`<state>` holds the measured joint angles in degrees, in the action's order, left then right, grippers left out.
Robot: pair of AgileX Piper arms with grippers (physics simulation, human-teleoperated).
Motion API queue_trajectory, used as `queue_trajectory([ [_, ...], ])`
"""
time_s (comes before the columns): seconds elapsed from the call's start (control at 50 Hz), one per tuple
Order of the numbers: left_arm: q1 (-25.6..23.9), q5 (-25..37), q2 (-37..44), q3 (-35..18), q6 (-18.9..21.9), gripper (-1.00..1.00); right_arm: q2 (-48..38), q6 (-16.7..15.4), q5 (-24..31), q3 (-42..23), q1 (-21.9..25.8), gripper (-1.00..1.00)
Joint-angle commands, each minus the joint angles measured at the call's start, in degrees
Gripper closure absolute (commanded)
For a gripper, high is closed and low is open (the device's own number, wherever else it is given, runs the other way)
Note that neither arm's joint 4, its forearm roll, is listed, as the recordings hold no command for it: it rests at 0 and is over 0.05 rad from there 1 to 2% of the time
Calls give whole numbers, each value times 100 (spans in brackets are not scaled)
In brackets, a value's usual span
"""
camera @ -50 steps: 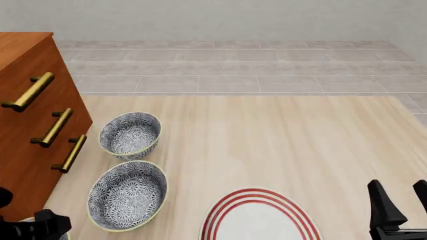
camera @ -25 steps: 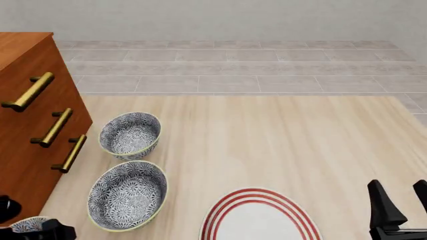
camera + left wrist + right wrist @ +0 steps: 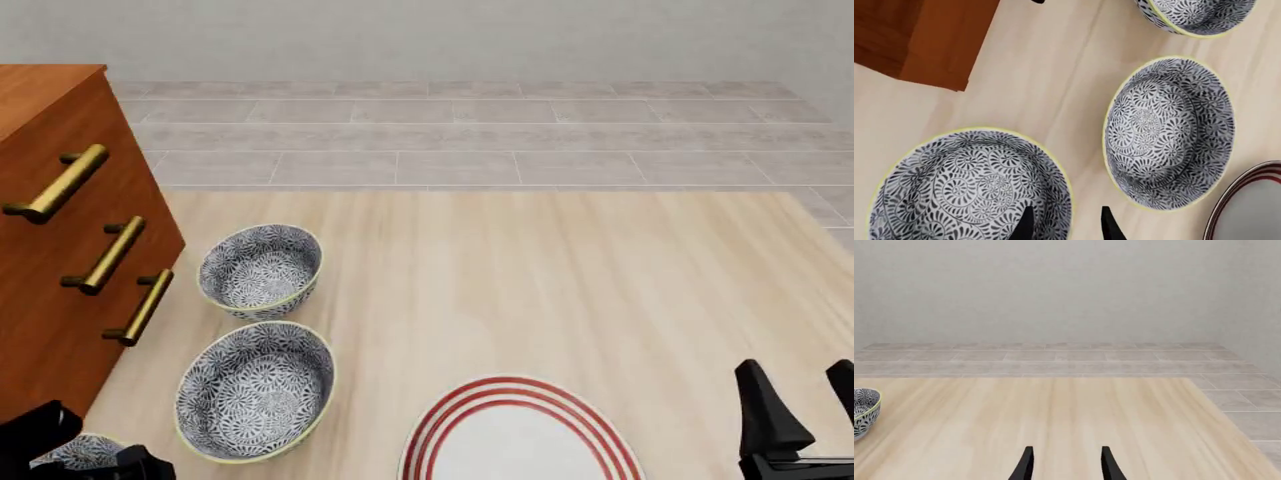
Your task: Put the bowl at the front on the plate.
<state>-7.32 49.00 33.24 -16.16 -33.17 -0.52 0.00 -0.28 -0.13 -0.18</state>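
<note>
The wooden table (image 3: 561,280) is seen beneath both arms, with the brown drawer cabinet (image 3: 60,250) ahead of the left gripper (image 3: 1064,225). The plate (image 3: 521,435) is found between the two grippers, nearer the right one. Directly under the left gripper the bowl (image 3: 967,185) is placed, its rim between the parted fingers, nothing clamped. The right gripper (image 3: 1064,465) is held open over bare table, well apart from the bowl.

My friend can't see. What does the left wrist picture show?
Two open black fingers hover over the rim of a flowery grey-and-white bowl. A second matching bowl sits beside it, a third farther off, plus a red-ringed plate's edge and a wooden cabinet.
</note>
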Motion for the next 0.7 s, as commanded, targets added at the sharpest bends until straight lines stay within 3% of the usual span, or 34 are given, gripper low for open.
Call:
queue_trajectory([
  [0.02, -77, -467, 282, 305, -100, -100, 13, 1, 14, -4, 4, -100],
  [0.7, -183, -1226, 718, 864, -288, -100, 13, 1, 14, -4, 4, -100],
])
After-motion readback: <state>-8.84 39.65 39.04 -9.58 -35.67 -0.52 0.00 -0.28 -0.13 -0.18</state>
